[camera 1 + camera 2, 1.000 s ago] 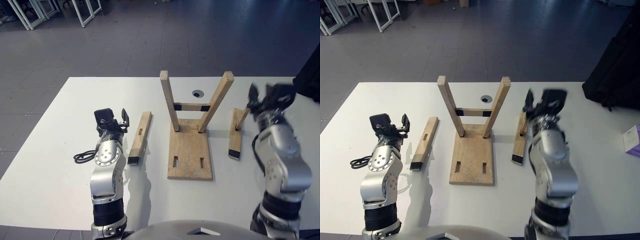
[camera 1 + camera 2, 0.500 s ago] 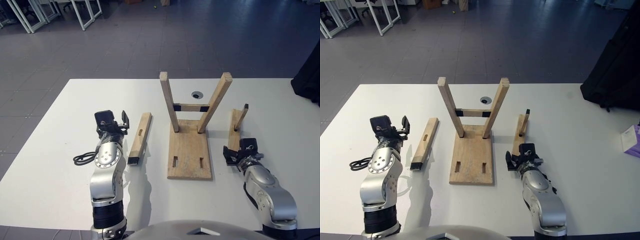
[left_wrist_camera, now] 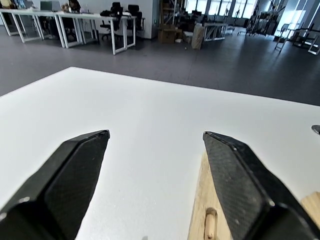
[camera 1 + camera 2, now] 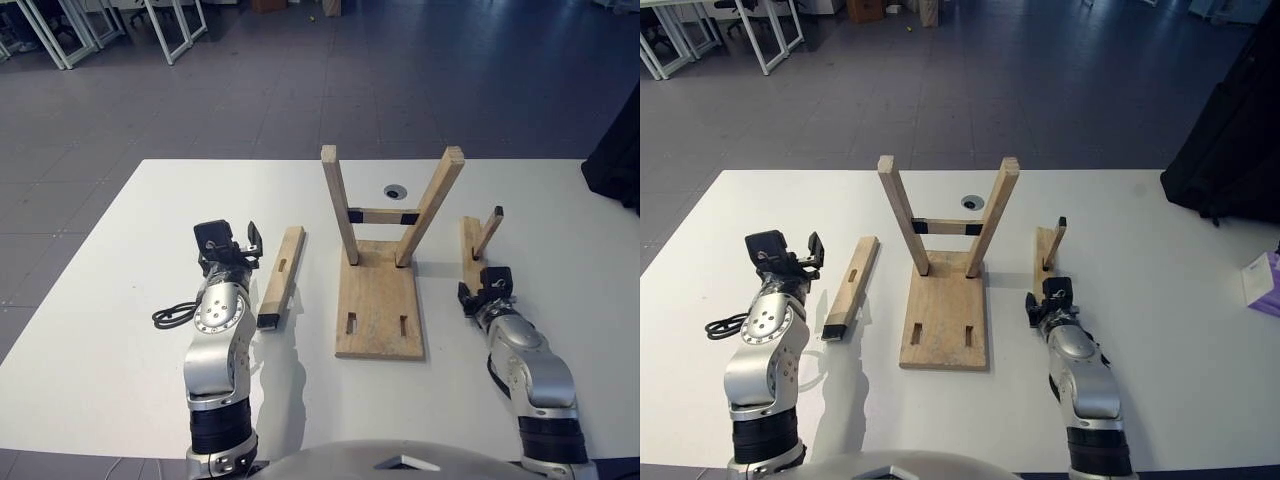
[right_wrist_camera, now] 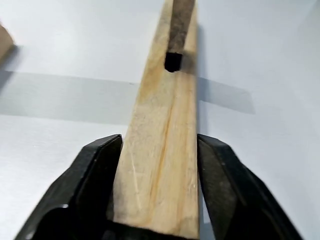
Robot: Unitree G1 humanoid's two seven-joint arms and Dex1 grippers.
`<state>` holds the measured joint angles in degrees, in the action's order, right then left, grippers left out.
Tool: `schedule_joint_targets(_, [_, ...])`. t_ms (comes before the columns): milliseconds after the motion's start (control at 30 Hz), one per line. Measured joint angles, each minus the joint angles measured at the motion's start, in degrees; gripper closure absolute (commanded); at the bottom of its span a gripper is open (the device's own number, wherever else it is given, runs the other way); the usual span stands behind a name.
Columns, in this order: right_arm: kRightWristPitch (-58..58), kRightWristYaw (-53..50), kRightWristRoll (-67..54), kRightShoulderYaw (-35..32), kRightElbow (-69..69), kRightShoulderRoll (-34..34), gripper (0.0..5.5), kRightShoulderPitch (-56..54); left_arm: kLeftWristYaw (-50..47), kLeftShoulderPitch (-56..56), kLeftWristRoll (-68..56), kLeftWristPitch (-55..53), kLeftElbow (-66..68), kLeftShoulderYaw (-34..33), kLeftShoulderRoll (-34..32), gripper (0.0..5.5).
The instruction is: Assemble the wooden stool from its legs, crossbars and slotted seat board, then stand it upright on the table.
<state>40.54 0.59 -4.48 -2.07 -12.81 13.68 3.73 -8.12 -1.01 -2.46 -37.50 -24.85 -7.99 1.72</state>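
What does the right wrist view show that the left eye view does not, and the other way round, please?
Right wrist view: close up, the slot in the right leg with a crossbar plugged into it. Left eye view: the seat board with two upright legs, the left leg, a cable and the open left end effector. Both: the right end effector straddling the right leg's near end on the table.
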Motion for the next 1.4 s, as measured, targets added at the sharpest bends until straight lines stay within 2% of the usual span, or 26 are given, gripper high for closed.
schedule_joint_targets(100, [-1.93,1.07,2.07,0.80,0.25,2.44,3.43,1.00,0.04,0.27,-0.60,-3.12,0.12,0.51,0.51,2.02])
schedule_joint_targets(200, [-2.80,2.29,1.85,-2.15,1.52,4.47,3.43,0.06,3.21,0.24,-5.28,-6.23,-1.28,-0.96,0.49,2.02])
schedule_joint_targets(233, [-2.04,3.08,0.20,-4.42,1.93,4.74,3.44,-1.42,6.85,0.10,-9.13,-7.40,-3.04,-2.56,-0.65,2.02])
schedule_joint_targets(300, [-1.48,4.13,-2.88,-9.16,0.45,5.59,3.50,-8.44,14.02,-2.13,-16.53,-8.60,-6.02,-5.95,-4.79,2.02])
schedule_joint_targets(400, [1.08,7.55,-11.46,-14.38,-4.30,7.99,3.50,-21.90,23.10,-5.95,-31.91,-13.65,-7.03,-13.04,-10.94,1.58])
schedule_joint_targets(467, [3.61,10.01,-20.15,-16.65,-6.72,8.01,3.50,-29.10,27.11,-8.94,-45.36,-16.41,-6.46,-17.02,-13.89,1.26])
schedule_joint_targets(567, [8.64,10.72,-38.82,-19.38,-8.07,4.58,3.50,-34.02,30.36,-13.47,-65.63,-19.61,-2.19,-19.83,-16.99,1.22])
schedule_joint_targets(700, [14.30,11.96,-63.59,-18.05,-10.24,0.78,3.50,-34.96,30.89,-21.03,-87.24,-23.81,7.36,-18.31,-20.70,1.22])
schedule_joint_targets(767, [17.57,13.73,-75.00,-14.49,-12.42,0.83,3.50,-36.46,30.82,-25.47,-95.86,-26.73,12.78,-14.37,-23.49,1.22])
schedule_joint_targets(933, [18.37,13.08,-81.90,-9.31,-14.00,3.14,3.50,-37.33,28.88,-27.13,-102.58,-27.15,15.72,-8.60,-25.91,1.22])
schedule_joint_targets(1100, [18.04,11.64,-83.31,-5.41,-14.11,4.06,3.50,-36.58,27.56,-27.16,-109.03,-24.97,14.57,-7.23,-28.48,1.22])
schedule_joint_targets(1400, [16.09,13.56,-85.40,-2.68,-15.80,7.32,3.50,-33.57,29.69,-27.15,-109.33,-25.00,14.19,-7.02,-31.05,2.76])
